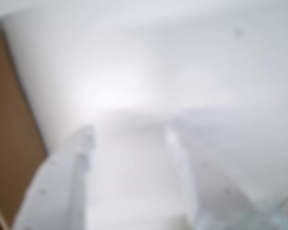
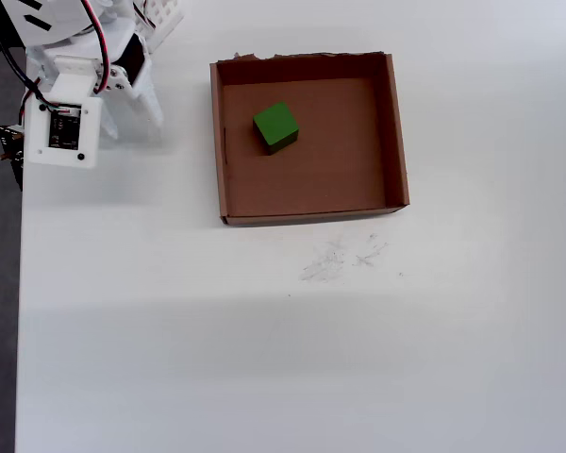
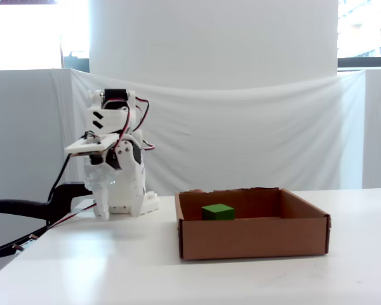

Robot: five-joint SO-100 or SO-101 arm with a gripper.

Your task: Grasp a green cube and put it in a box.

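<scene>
A white table (image 2: 264,359) fronts a draped white backdrop. The green cube (image 2: 275,126) already rests on the floor of the box (image 2: 308,216), toward the back-left in the overhead view, touching no wall. The arm (image 3: 114,171) sits folded beside the box's left wall, well clear of it. The gripper (image 1: 129,139) holds nothing; the wrist view is very blurred, but the fingers seem slightly parted. The placing step looks finished, so nothing remains beyond staying parked. Open table lies all around, and the ragged rim is on the far side.
</scene>
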